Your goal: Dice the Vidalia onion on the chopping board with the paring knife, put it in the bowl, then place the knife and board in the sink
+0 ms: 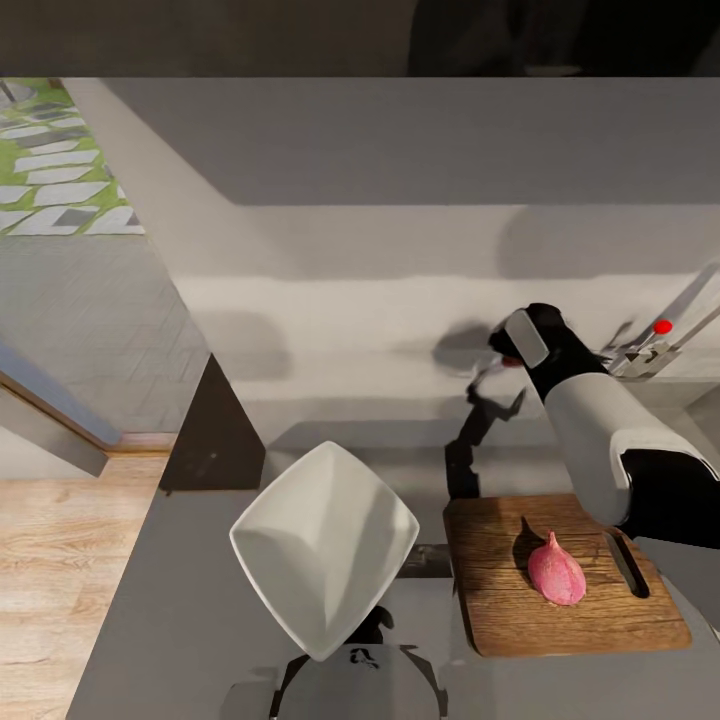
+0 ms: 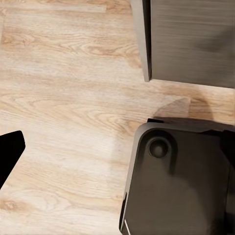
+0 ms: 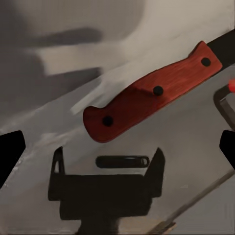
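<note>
Right gripper (image 1: pixel 508 352) is out past the far edge of the chopping board (image 1: pixel 600 620), over the grey tabletop (image 1: pixel 330 330) — its fingers stand wide apart, holding nothing. In the right wrist view the fingertips sit at both frame edges, with one paring knife (image 3: pixel 152 93) lying flat on the tabletop between and ahead of them; its red-brown handle carries three dark rivets. The gripper's shadow falls just short of the handle.

One Vidalia onion (image 1: pixel 556 570), pink-skinned, rests on the board near its middle. One white bowl (image 1: pixel 322 545) stands just left of the board.

Left gripper: one dark fingertip (image 2: pixel 9 154) over wood floor (image 2: pixel 63 98) — cannot tell its opening.
</note>
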Available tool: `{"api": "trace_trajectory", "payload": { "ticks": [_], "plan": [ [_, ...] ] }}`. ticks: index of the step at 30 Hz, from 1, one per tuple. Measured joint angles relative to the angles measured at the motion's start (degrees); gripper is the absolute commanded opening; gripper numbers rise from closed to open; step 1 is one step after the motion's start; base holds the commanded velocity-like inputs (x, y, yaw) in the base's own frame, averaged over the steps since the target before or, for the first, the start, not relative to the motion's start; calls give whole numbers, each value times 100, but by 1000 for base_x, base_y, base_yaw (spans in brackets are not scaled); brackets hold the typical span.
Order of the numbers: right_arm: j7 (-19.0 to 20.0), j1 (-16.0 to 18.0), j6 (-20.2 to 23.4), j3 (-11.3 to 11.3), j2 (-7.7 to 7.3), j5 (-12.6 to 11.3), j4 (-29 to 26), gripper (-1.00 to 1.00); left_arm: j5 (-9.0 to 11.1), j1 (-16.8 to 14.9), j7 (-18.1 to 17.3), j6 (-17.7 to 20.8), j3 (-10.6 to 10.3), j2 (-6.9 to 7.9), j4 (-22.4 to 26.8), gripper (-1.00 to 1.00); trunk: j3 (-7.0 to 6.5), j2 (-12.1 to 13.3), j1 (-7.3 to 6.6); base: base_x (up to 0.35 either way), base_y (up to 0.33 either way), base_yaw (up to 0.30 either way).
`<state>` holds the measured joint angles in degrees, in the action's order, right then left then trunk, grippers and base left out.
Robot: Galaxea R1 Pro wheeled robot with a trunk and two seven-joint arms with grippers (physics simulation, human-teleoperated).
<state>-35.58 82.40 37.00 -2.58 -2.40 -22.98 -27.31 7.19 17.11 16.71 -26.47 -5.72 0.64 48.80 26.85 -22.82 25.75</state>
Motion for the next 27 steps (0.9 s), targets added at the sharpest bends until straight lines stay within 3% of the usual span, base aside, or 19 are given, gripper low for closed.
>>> {"api": "trace_trajectory", "payload": {
  "ticks": [6, 11, 15, 21, 27],
  "plan": [
    [-19, 1, 155, 1, -15, -469, -327, 100, 1, 0, 4, -1, -4, 0, -1, 100, 0, 0, 0, 0, 0, 0],
    [-174, 1, 173, -4, -33, -491, -385, 100, -1, -1, 0, -2, -4, 0, -1, 100, 0, 0, 0, 0, 0, 0],
    [-762, 1, 133, -9, -36, -507, -638, 100, -2, 2, 0, 0, -4, 0, 0, 100, 0, -1, 0, 0, 0, 0],
    [-1274, 0, 54, -11, -23, -520, -795, 100, 1, -1, 4, 0, -4, 0, -1, 100, 0, 0, 0, 0, 0, 0],
    [-1354, 0, -20, -11, -13, -526, -814, 100, 0, 1, 1, -1, -4, 0, -1, 100, 0, 0, 0, 0, 0, 0]
  ]
}}
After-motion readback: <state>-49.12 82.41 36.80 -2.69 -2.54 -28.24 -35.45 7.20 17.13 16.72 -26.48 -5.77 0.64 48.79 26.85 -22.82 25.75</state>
